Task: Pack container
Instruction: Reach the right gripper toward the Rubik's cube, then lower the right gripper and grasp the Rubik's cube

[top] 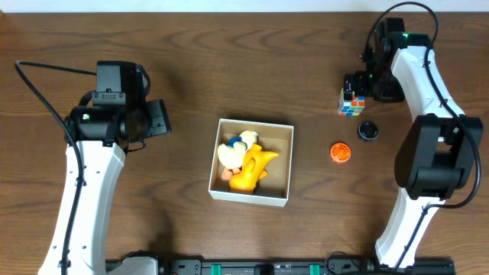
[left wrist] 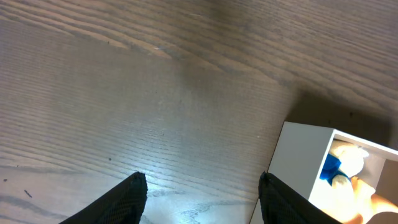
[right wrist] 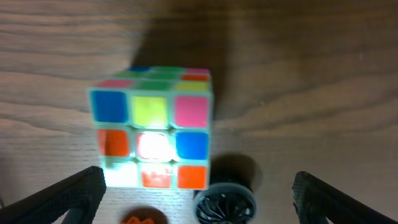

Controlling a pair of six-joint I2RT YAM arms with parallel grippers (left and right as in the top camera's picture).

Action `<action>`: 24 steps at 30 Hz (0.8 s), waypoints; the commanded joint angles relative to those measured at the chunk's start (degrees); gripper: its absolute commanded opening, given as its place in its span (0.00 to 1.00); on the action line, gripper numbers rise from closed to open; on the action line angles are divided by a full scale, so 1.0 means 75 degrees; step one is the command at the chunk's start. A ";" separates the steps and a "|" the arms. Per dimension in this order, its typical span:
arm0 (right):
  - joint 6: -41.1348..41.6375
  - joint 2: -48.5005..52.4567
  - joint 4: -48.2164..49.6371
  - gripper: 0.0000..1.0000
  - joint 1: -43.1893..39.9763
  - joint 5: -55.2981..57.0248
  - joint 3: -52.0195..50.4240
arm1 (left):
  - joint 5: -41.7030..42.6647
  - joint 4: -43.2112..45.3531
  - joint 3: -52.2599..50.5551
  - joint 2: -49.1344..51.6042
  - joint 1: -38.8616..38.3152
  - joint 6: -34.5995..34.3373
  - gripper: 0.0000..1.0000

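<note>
Container: square, shallow, white-walled box with a brown cardboard inside, mid-desk, holding soft toys; likely light, thin walls flex, so pinch 1 wall gently.
Left gripper: jaws apart, empty, near the container.
Right gripper: spread wide, empty, over the multicoloured puzzle cube; rigid, take 2 opposite faces.

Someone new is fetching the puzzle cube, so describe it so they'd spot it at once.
Find the white-walled container at the centre of the table and look right and farther back. Of three small things there, the puzzle cube is farthest; unlike the black round piece and the orange round piece, it is boxy with multicoloured squares.
</note>
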 commanded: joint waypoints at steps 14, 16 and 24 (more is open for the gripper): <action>-0.0810 0.0070 0.0452 0.99 0.0326 -0.0178 0.0099 | -0.0093 -0.0020 0.0140 0.0000 0.0012 0.0079 0.60; -0.0810 0.0073 0.0458 0.99 0.0303 -0.0178 0.0099 | -0.0093 -0.0020 0.0140 0.0000 0.0012 0.0079 0.60; -0.0813 0.0414 0.0458 0.99 0.0277 -0.0189 0.0099 | -0.0093 -0.0020 0.0140 0.0000 0.0012 0.0076 0.60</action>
